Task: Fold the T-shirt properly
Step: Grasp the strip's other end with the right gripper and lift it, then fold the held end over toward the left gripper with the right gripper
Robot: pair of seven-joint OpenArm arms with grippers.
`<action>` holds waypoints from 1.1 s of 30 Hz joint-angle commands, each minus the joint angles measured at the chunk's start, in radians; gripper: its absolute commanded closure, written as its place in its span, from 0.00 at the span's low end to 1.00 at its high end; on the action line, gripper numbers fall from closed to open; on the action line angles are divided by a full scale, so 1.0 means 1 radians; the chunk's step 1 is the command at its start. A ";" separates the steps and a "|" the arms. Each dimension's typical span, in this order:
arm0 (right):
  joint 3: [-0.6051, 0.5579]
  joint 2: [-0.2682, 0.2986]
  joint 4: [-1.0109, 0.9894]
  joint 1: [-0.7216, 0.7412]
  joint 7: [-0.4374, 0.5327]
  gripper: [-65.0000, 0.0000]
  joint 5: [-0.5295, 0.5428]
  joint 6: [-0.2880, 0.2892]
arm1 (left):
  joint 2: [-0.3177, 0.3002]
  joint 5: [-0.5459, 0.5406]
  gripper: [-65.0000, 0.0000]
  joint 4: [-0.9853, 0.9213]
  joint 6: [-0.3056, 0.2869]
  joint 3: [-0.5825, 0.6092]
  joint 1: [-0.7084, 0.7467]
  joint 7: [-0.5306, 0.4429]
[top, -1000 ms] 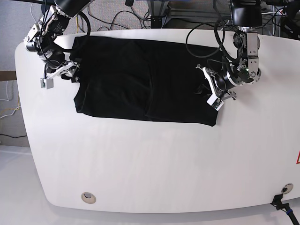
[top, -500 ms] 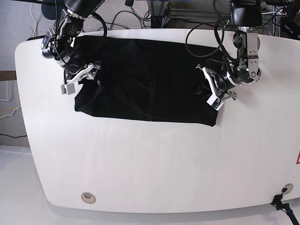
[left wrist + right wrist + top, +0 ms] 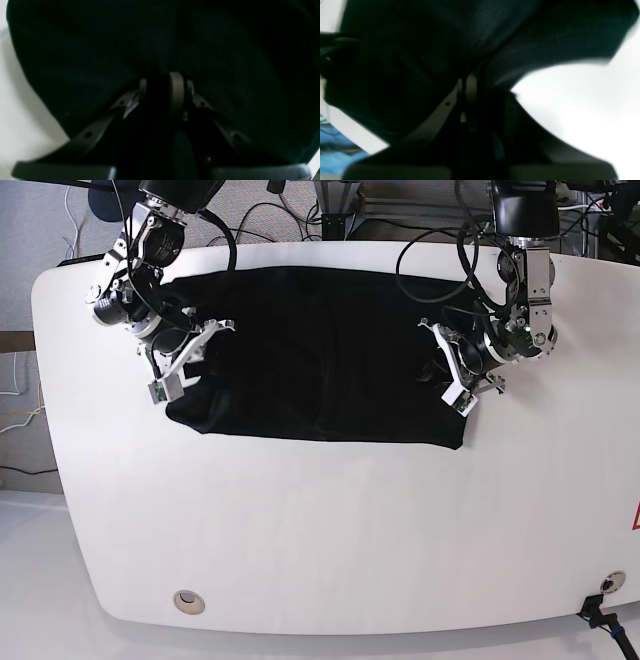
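Note:
The black T-shirt [image 3: 320, 355] lies spread across the far half of the white table [image 3: 330, 530]. My left gripper [image 3: 447, 377], on the right of the base view, sits at the shirt's right edge. In the left wrist view its fingertips [image 3: 176, 85] stand close together with dark T-shirt [image 3: 100, 37] cloth beyond them. My right gripper [image 3: 188, 352] is at the shirt's left edge. In the right wrist view the right gripper [image 3: 470, 82] is shut on a fold of the T-shirt [image 3: 420, 37], whose lower edge lifts off the table [image 3: 582, 100].
Black cables [image 3: 440, 240] and equipment crowd the space behind the table's far edge. A round grommet [image 3: 187, 601] sits near the front left edge, a black connector [image 3: 600, 608] at the front right corner, and a red sticker [image 3: 635, 518] at the right rim.
My right arm has swung in from the table's left rim onto the shirt's left edge and its gripper has shut on the cloth, drawing that edge inward. The left arm has not moved.

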 commanded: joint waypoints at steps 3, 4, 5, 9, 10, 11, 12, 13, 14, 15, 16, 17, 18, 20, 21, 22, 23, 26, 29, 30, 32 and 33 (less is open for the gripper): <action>-0.130 -0.056 0.148 0.007 -0.013 1.00 0.029 0.010 | -0.005 0.085 0.85 -0.009 0.021 0.002 0.007 0.097; -0.168 -0.062 0.154 0.007 -0.013 1.00 0.029 0.010 | -0.005 0.085 0.85 -0.009 0.021 0.002 0.007 0.097; -0.202 -0.068 0.156 0.009 -0.013 1.00 0.029 0.010 | -0.005 0.087 0.85 -0.009 0.021 0.002 0.007 0.097; -0.323 -0.100 0.156 0.030 -0.013 1.00 0.029 0.010 | -0.004 0.087 0.85 -0.009 0.021 0.002 0.007 0.097; -0.349 -0.100 0.154 0.044 -0.013 1.00 0.029 0.010 | -0.004 0.088 0.85 -0.009 0.021 0.002 0.007 0.097; -0.374 -0.100 0.153 0.051 -0.013 1.00 0.029 0.002 | -0.004 0.088 0.85 -0.009 0.021 0.002 0.007 0.097; -0.402 -0.100 0.151 0.055 -0.011 1.00 0.029 -0.004 | -0.004 0.088 0.85 -0.009 0.021 0.002 0.007 0.097; -0.425 -0.100 0.151 0.062 -0.007 1.00 0.029 -0.009 | -0.004 0.088 0.85 -0.009 0.021 0.002 0.007 0.097; -0.446 -0.100 0.150 0.071 0.007 1.00 0.029 -0.009 | -0.004 0.088 0.85 -0.009 0.021 0.002 0.005 0.097; -0.464 -0.100 0.135 0.074 0.025 1.00 0.029 -0.011 | -0.004 0.088 0.85 -0.009 0.021 0.002 0.005 0.097; -0.477 -0.100 0.116 0.079 0.035 1.00 0.029 -0.011 | -0.004 0.088 0.85 -0.009 0.021 0.002 0.005 0.097; -0.492 -0.100 0.098 0.091 0.044 1.00 0.029 -0.011 | -0.004 0.088 0.85 -0.009 0.021 0.002 0.007 0.097; -0.512 -0.100 0.079 0.102 0.052 1.00 0.029 -0.011 | -0.004 0.088 0.85 -0.009 0.021 0.002 0.007 0.097; -0.544 -0.100 0.041 0.117 0.073 1.00 0.029 -0.011 | -0.004 0.088 0.85 -0.009 0.021 0.002 0.008 0.097; -0.560 -0.100 0.024 0.127 0.079 1.00 0.029 -0.011 | -0.004 0.088 0.85 -0.009 0.021 0.002 0.008 0.097; -0.573 -0.100 0.007 0.131 0.084 1.00 0.029 -0.011 | -0.004 0.088 0.85 -0.009 0.021 0.002 0.008 0.097; -0.581 -0.100 -0.007 0.140 0.084 1.00 0.029 -0.011 | -0.004 0.088 0.85 -0.009 0.021 0.002 0.008 0.097; -0.595 -0.100 -0.048 0.159 0.084 1.00 0.029 -0.011 | -0.002 0.087 0.85 -0.009 0.021 0.002 0.007 0.097; -0.596 -0.100 -0.088 0.170 0.084 0.93 0.029 -0.011 | -0.002 0.087 0.85 -0.009 0.021 0.002 0.005 0.097; -0.596 -0.100 -0.094 0.170 0.084 0.83 0.029 -0.011 | -0.002 0.087 0.85 -0.009 0.021 0.002 0.005 0.097; -0.600 -0.100 -0.094 0.171 0.084 0.63 0.027 -0.011 | -0.002 0.085 0.85 -0.009 0.021 0.002 0.004 0.097; -0.601 -0.100 -0.094 0.171 0.084 0.54 0.027 -0.011 | -0.002 0.085 0.85 -0.009 0.021 0.002 0.004 0.097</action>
